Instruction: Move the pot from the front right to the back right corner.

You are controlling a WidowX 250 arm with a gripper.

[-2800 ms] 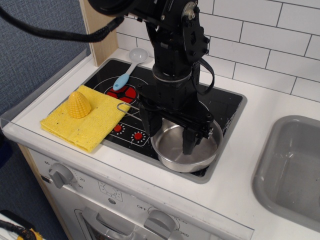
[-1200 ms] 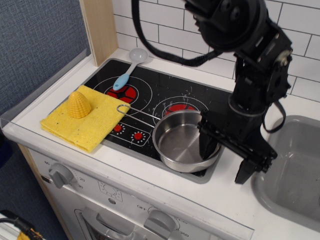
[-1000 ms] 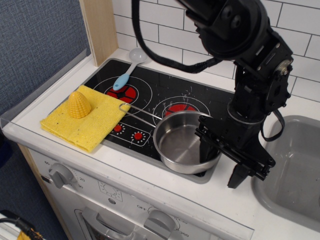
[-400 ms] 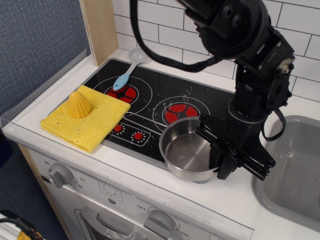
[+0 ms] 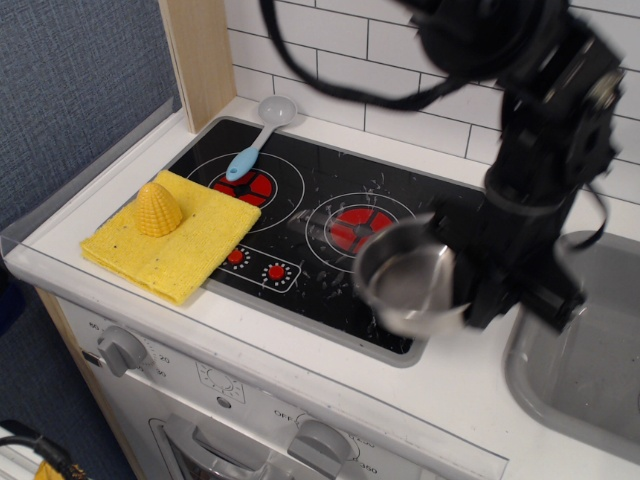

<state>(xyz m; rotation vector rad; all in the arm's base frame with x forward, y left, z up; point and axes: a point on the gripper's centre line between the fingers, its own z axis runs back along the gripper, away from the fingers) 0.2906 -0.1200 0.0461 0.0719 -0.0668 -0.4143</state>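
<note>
The shiny steel pot [image 5: 408, 283] is off the surface, tilted and motion-blurred, over the front right part of the black cooktop [image 5: 300, 190]. My gripper [image 5: 470, 296] is shut on the pot's right rim and holds it in the air. The black arm rises behind it at the right. The pot's wire handle does not show clearly. The cooktop's back right corner [image 5: 462, 197] is bare glass, partly hidden by the arm. The right red burner ring [image 5: 352, 226] shows only in part.
A yellow cloth [image 5: 185, 255] with a yellow corn piece [image 5: 158, 208] lies over the cooktop's left edge. A blue-handled spoon [image 5: 255, 140] lies at the back left. The grey sink basin [image 5: 585, 370] is at the right. White tiled wall behind.
My gripper moved from inside the pot to its right rim and closed on it. The pot slid right, then lifted and tilted off the cooktop.
</note>
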